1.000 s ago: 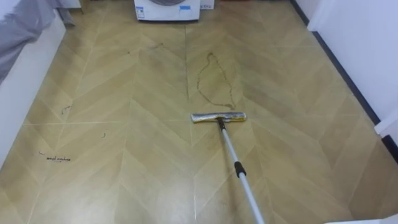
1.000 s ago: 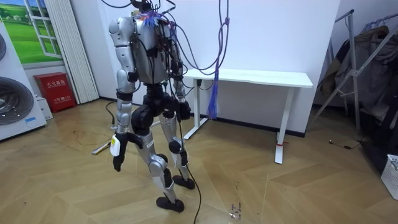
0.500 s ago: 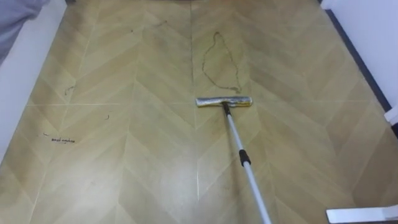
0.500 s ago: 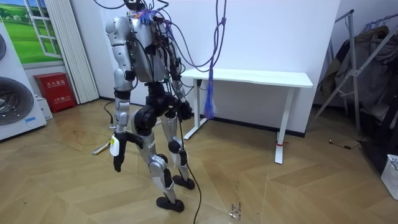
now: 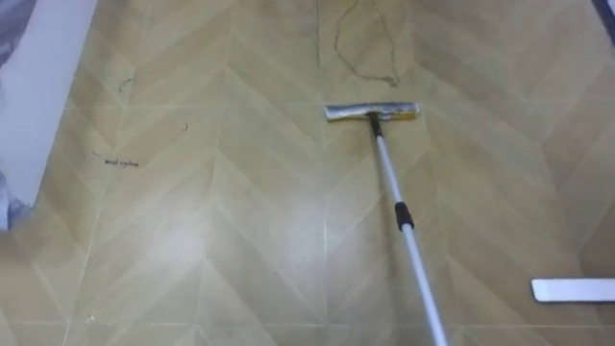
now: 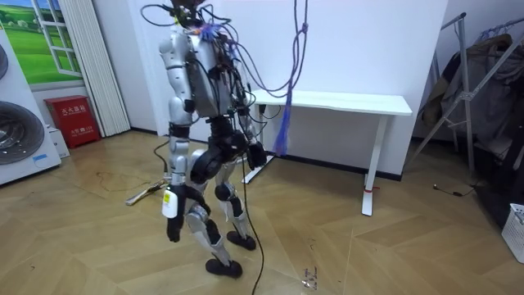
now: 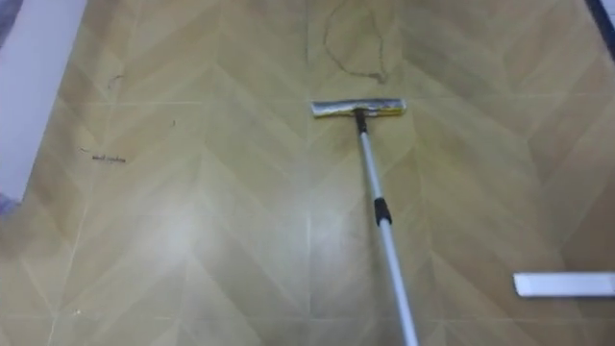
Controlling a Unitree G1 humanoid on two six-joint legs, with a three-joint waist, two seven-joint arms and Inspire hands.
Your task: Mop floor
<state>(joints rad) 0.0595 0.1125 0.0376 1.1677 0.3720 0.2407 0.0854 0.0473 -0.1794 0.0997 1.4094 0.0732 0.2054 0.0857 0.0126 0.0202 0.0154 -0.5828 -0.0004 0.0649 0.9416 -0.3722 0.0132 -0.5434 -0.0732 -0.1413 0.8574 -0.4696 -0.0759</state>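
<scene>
Along the left edge of the eye views, a white flat panel (image 5: 43, 86) is lying beside the tan herringbone wood floor (image 5: 240, 240), with a bit of grey fabric (image 5: 10, 24) showing at the top corner. Just right of the panel, small dark scribbled marks (image 5: 122, 162) are sitting on the planks. Further right, near the top, a thin dark looped line (image 5: 363, 48) is curling across the floor. Just below it, the flat silver mop head (image 5: 372, 112) is resting flat on the floor. The long silver mop pole (image 5: 399, 197), with a black collar (image 5: 405, 217) partway down, is running from it toward the lower right and out of the bottom edge. At the far right, a short white flat bar (image 5: 574, 289) is lying on the floor, well apart from the pole.

In the room view, a white round-doored washing machine (image 6: 20, 131) and a small red box (image 6: 72, 120) are standing at the left. The mop head is lying low on the floor there (image 6: 143, 194), just left of the robot's legs. The robot is standing mid-room, facing the room view's left. Its left hand (image 6: 173, 225) is hanging beside its thigh, its fingers loose and pointing down, holding nothing. Its right hand (image 6: 255, 156) is showing as a dark shape behind the hip, and it is grasping the pole. Behind the robot a long white table (image 6: 327, 102) is standing against the wall. A metal drying rack hung with dark clothes (image 6: 483, 82) is filling the right side.
</scene>
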